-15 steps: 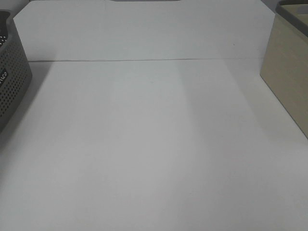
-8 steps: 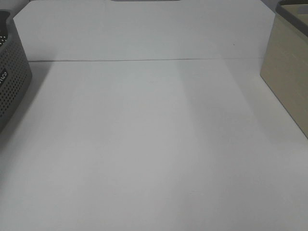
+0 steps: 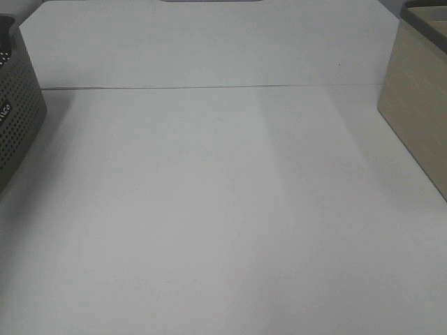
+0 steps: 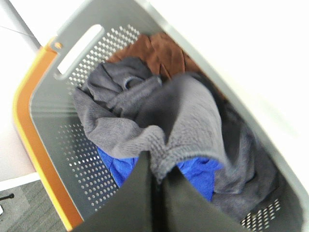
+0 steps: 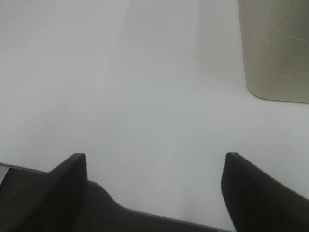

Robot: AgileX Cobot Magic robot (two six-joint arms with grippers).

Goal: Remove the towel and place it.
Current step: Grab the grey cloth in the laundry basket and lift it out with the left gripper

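My left gripper is clenched on a raised fold of the towel, centre frame in the basket; I judge it soft, limp, snag-prone; right gripper gapes empty.

Between the dark grey perforated plastic basket at the left edge and the tall beige box at the right, the flat white tabletop gives me wide room. My right gripper hangs spread above it, near the box. My left gripper, pinched on the dark grey terry towel, is hemmed in by basket walls, a rust-brown cloth and a blue cloth.
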